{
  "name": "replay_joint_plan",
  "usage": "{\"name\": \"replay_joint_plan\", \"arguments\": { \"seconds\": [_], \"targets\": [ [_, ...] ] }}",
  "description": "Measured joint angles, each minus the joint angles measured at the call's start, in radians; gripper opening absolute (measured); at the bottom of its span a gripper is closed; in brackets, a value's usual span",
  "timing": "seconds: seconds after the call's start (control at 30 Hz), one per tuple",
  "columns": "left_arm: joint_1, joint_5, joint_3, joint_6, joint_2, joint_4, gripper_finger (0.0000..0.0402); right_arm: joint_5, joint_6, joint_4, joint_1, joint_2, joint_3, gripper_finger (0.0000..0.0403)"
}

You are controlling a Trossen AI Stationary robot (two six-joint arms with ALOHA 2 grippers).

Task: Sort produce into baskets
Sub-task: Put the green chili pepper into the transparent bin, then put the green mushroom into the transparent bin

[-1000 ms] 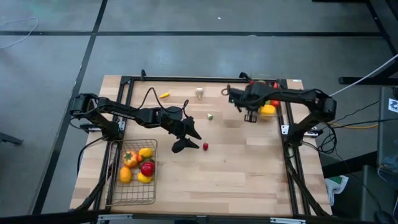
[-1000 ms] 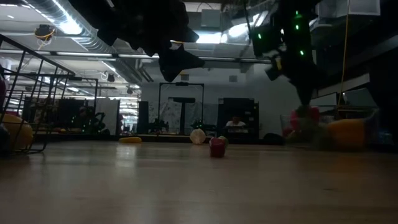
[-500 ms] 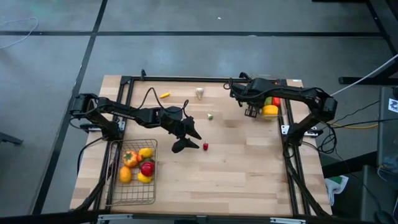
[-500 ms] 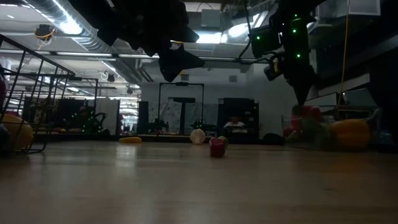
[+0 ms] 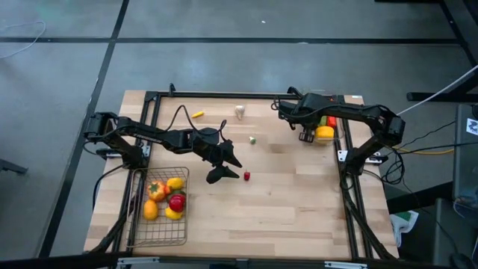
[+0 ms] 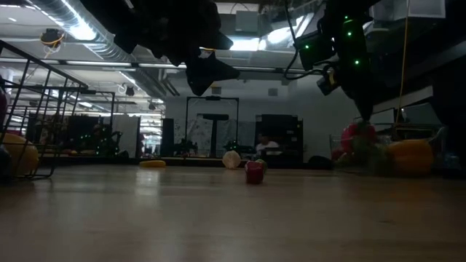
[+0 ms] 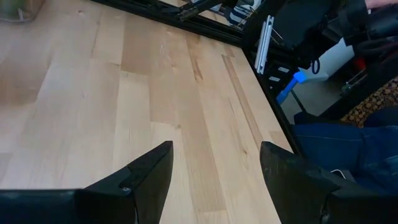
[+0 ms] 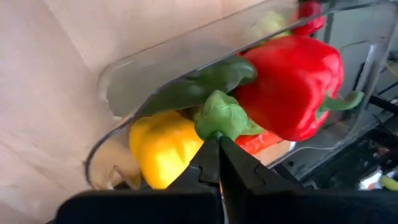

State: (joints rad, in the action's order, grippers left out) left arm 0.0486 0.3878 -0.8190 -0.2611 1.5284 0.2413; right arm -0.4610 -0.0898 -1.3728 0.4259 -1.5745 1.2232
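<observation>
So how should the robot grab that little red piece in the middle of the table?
Grip the little red piece around its round sides, coming straight down from above. It sits alone on bare wood, nothing touching it, and the open left gripper hangs beside it.

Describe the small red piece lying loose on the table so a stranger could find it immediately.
Start at the wire-mesh basket at the table's near left corner, then look toward the table's middle. The small red piece lies alone on bare wood just beside the open left gripper. It is the only red item outside a container.
</observation>
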Motion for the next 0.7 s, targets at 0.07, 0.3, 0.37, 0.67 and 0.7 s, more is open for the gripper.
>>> {"name": "replay_joint_plan", "arguments": {
  "seconds": [0.07, 0.3, 0.37, 0.67, 0.7],
  "targets": [
    [0.0, 0.0, 0.0, 0.0, 0.0, 0.0, 0.0237, 0.018, 0.0, -0.001, 0.0, 0.0, 0.0, 0.0008],
    [0.0, 0.0, 0.0, 0.0, 0.0, 0.0, 0.0237, 0.068, 0.005, 0.004, 0.0, 0.0, 0.0, 0.0087],
    [0.0, 0.0, 0.0, 0.0, 0.0, 0.0, 0.0237, 0.063, 0.006, 0.009, 0.0, 0.0, 0.0, 0.0112],
    [0.0, 0.0, 0.0, 0.0, 0.0, 0.0, 0.0237, 0.062, 0.007, 0.014, 0.0, 0.0, 0.0, 0.0175],
    [0.0, 0.0, 0.0, 0.0, 0.0, 0.0, 0.0237, 0.063, 0.007, 0.014, 0.0, 0.0, 0.0, 0.0179]
  ]
}}
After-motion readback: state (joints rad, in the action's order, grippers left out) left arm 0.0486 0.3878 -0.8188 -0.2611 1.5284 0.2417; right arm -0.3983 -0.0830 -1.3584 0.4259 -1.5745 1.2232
